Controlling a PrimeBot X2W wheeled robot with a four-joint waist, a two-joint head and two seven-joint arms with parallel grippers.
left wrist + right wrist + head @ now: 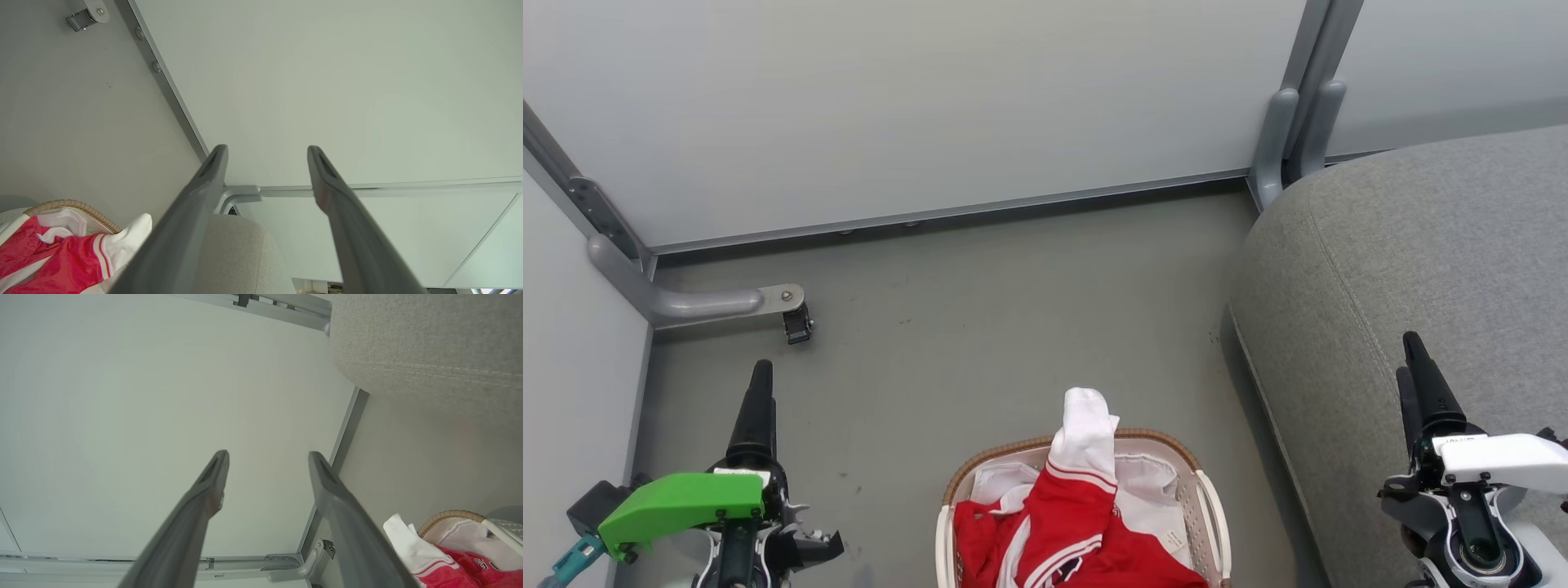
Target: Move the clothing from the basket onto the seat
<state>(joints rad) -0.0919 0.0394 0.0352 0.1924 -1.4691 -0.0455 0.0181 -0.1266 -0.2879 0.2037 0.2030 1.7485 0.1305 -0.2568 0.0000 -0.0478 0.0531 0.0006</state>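
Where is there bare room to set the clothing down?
The seat top is bare between its rounded edge and the right gripper. The floor between basket and wall is bare too. The basket itself is crowded, heaped with clothing.

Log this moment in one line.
clothing: in basket | basket: on floor beside seat | left pincer: open | right pincer: open

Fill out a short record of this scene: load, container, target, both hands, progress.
load: red and white sports clothing, piled in the basket, one white end sticking up past the rim
container: oval white perforated plastic basket with brown woven rim, standing on the grey floor
target: large grey woven-fabric seat cushion, right of the basket, no clothing on the part in view
left: left hand open, empty
right: right hand open, empty
progress: nothing moved yet
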